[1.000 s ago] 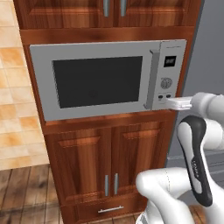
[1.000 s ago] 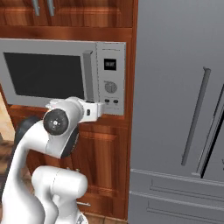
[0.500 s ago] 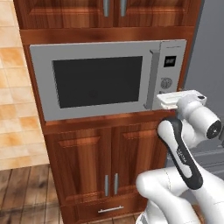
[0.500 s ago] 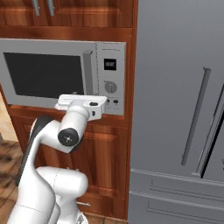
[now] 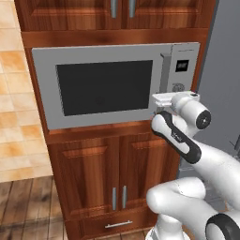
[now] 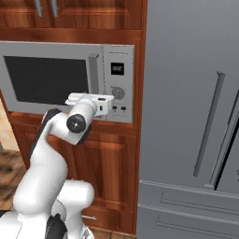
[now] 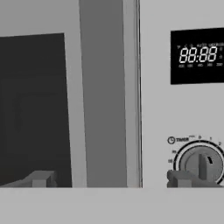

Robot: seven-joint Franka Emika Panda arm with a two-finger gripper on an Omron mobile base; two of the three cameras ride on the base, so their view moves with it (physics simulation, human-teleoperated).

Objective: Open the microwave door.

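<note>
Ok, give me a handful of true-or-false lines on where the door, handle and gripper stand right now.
1. The light-grey microwave door with the dark glass window is shut flush. True.
2. The two-finger gripper is open, its tips either side of the vertical grey bar handle. True.
3. The fingers are clamped on the round dial. False: one tip only overlaps the round dial in the hand view; nothing is gripped.
4. The black display sits left of the door. False: it is right of it, above the dial.
5. The handle is at the door's edge nearest the control strip. True.
</note>
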